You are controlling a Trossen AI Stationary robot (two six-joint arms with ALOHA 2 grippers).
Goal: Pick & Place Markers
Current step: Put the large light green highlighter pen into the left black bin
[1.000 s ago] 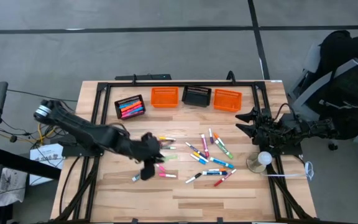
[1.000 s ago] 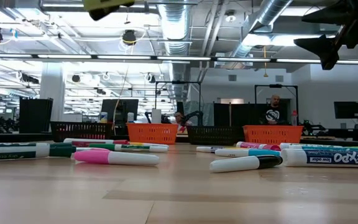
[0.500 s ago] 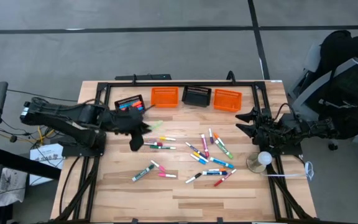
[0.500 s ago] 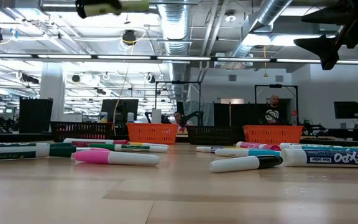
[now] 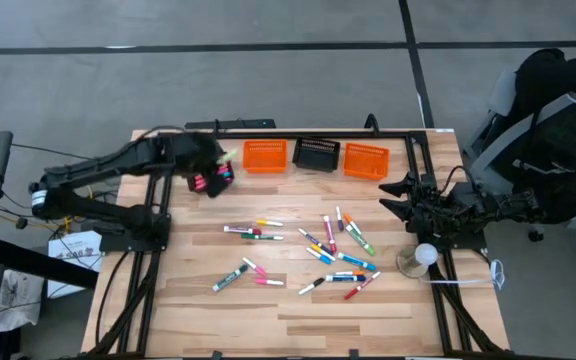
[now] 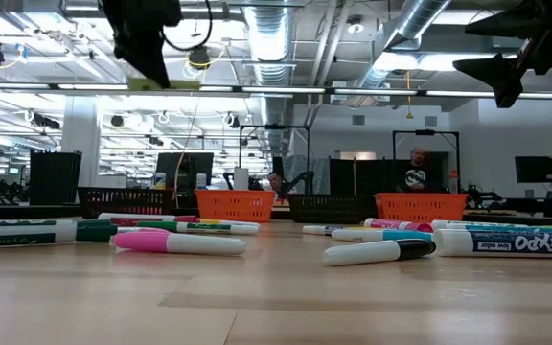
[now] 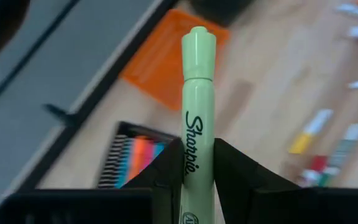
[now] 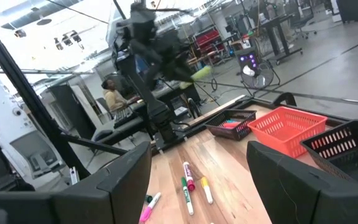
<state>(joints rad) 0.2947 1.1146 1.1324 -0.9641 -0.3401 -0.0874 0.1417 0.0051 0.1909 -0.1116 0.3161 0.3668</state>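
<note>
Pale green Sharpie marker (image 7: 197, 106) clamped between left gripper (image 7: 197, 163) fingers, above black basket (image 5: 209, 172) at table's (image 5: 298, 305) far left corner, right gripper (image 5: 400, 197) spread open, empty, at right edge, loose markers (image 5: 330, 250) mid-table, open workshop behind

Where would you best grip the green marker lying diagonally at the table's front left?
Probably mid-barrel, straight down from above, fingers across its diagonal length: the green marker lies flat on the table, and its middle is clear of the pink marker beside it.
</note>
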